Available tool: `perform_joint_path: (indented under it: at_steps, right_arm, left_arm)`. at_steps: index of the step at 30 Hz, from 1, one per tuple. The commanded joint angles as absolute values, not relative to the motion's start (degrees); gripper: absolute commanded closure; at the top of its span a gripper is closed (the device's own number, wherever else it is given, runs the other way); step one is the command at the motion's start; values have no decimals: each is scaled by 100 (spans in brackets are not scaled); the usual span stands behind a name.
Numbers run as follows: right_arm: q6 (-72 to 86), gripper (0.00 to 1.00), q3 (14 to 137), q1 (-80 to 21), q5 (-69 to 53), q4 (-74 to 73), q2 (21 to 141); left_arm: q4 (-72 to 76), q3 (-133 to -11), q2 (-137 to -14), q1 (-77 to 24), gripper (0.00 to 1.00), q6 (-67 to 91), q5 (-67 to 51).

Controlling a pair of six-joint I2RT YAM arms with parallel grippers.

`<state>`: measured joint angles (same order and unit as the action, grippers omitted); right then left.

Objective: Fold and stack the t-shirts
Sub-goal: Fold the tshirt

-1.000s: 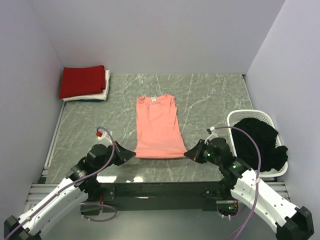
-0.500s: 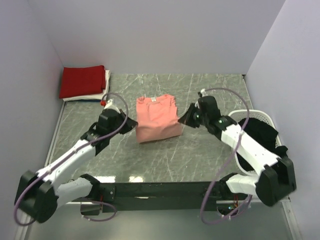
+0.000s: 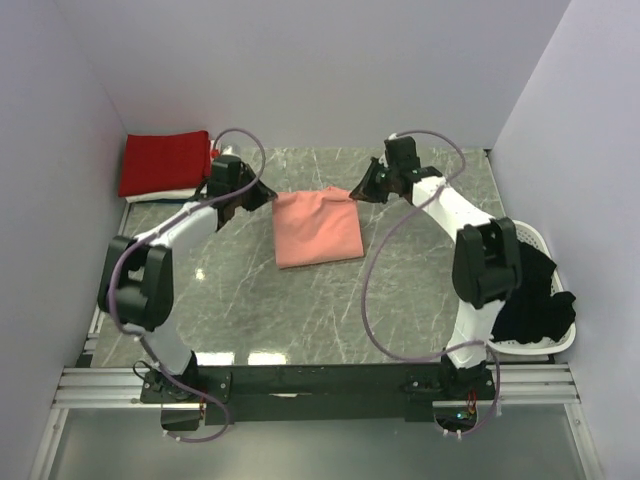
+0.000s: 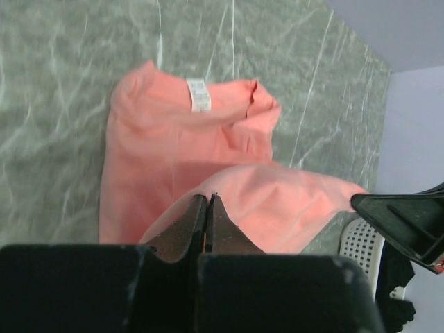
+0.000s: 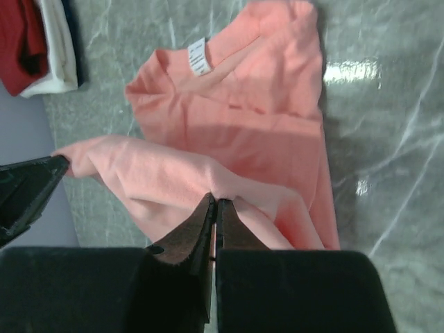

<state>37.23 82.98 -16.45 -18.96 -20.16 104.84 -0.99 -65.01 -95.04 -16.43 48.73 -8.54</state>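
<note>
Right of the folded deep red t-shirt (image 3: 165, 163) stacked on a white t-shirt (image 3: 212, 175), the left gripper (image 3: 266, 197) and right gripper (image 3: 353, 192) each pinch a hem corner of the soft salmon-pink t-shirt (image 3: 317, 228), now carried from the marbled table (image 3: 420, 290)'s near edge over the collar's unreadable white label (image 4: 199, 95).

The salmon-pink t-shirt (image 3: 317, 228) lies half-folded, centre; deep red t-shirt (image 3: 165, 162) folded far-left.

Bright, even light; soft shadows
</note>
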Motion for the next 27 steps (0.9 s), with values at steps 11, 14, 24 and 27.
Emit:
perform_joint_path:
  at_steps: [11, 14, 24, 27]
  right_arm:
    - [3446, 53, 12162, -1090, -2699, -2653, 13622]
    - [3401, 32, 12375, -976, -2733, -2620, 13676]
    - [3269, 34, 10655, -1212, -2206, -1865, 12140]
    - [3322, 46, 10529, -1415, -2294, -1653, 12172]
  left_arm:
    - [-124, -9798, -12629, -827, 84, 4342, -2020]
    - [156, -9897, -12727, -642, 49, 4456, -2179]
    - [552, -8642, -11393, -615, 46, 4421, -1863]
    - [816, -8148, -11250, -729, 68, 4500, -1916]
